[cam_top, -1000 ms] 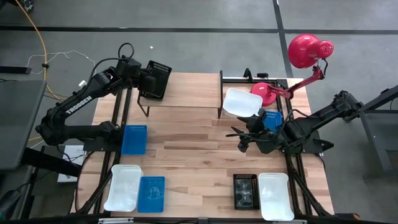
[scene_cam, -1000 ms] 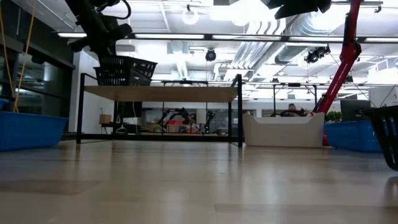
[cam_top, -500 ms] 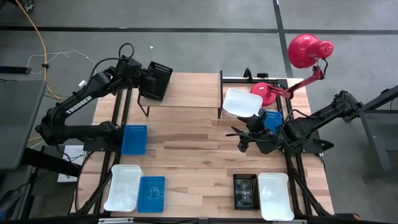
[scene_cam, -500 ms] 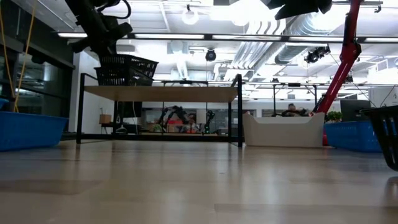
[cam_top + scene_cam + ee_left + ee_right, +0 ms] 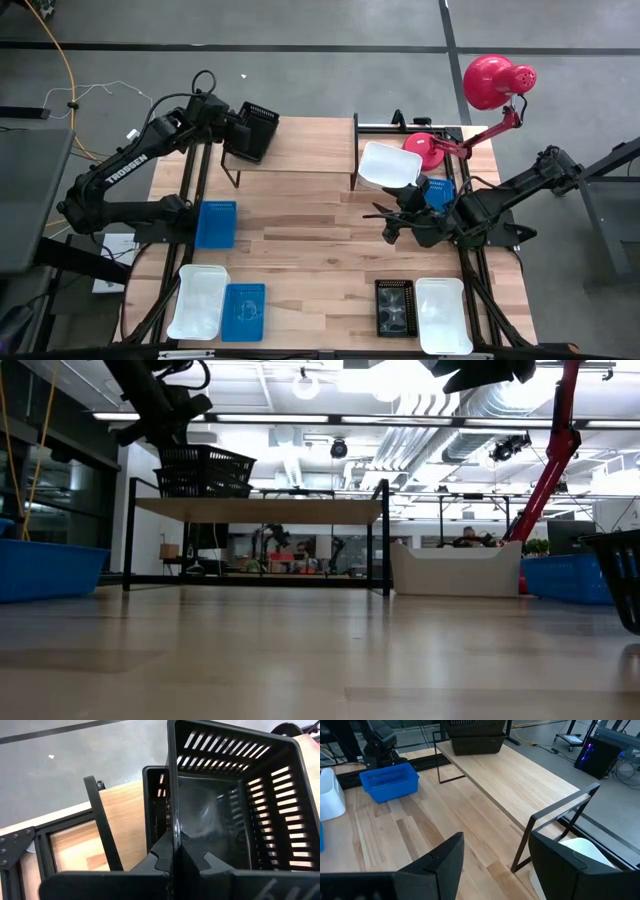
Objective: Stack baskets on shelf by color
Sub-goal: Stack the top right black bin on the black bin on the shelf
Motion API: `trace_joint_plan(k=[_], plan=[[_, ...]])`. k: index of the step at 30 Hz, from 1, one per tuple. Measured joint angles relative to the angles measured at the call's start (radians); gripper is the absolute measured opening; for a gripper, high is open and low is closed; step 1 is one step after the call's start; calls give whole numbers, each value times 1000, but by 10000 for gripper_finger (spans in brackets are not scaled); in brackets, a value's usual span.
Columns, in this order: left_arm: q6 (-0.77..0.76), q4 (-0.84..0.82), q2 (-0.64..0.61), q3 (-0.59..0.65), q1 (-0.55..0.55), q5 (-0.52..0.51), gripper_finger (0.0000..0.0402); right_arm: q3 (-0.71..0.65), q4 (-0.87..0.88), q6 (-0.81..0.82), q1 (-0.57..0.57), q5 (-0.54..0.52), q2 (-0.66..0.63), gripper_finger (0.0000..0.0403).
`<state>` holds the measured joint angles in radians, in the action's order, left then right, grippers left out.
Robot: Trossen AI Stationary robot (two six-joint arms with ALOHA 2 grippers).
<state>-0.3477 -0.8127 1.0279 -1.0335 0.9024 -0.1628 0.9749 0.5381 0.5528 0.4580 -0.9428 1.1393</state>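
Black plastic is filling your left wrist view: the left gripper point(image 5: 174, 857) is clamping the near wall of a black basket point(image 5: 235, 805), one finger on each side of the rim. Only this view is showing you that grip up close. From overhead, that black basket point(image 5: 254, 128) is sitting at the shelf's point(image 5: 300, 145) ten o'clock corner, with the left gripper point(image 5: 232, 130) at its nine o'clock side. Your low view is adding what the overhead cannot: the basket point(image 5: 203, 471) is stacked in another black one, and whether it is touching the shelf top point(image 5: 260, 506) you cannot tell.

Your right gripper point(image 5: 390, 222) is waiting at the table's point(image 5: 300, 250) three o'clock side, fingers half open and empty in its own wrist view point(image 5: 492, 862). A white basket point(image 5: 388, 165) is lying just beside the shelf's three o'clock end. A blue basket point(image 5: 216, 223) is resting at nine o'clock. Along the six o'clock edge you are seeing a white tray point(image 5: 197, 301), a blue tray point(image 5: 244, 311), a third black basket point(image 5: 394, 307) and another white tray point(image 5: 441, 314).
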Motion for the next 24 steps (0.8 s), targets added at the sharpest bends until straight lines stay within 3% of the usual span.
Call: trace_joint_plan(k=[16,24], plan=[[-16,-26,-33,0,1,-5,0,0,5,9,0,7,0,208],[-16,-21,-34,0,1,76,0,0,5,9,0,15,0,208]])
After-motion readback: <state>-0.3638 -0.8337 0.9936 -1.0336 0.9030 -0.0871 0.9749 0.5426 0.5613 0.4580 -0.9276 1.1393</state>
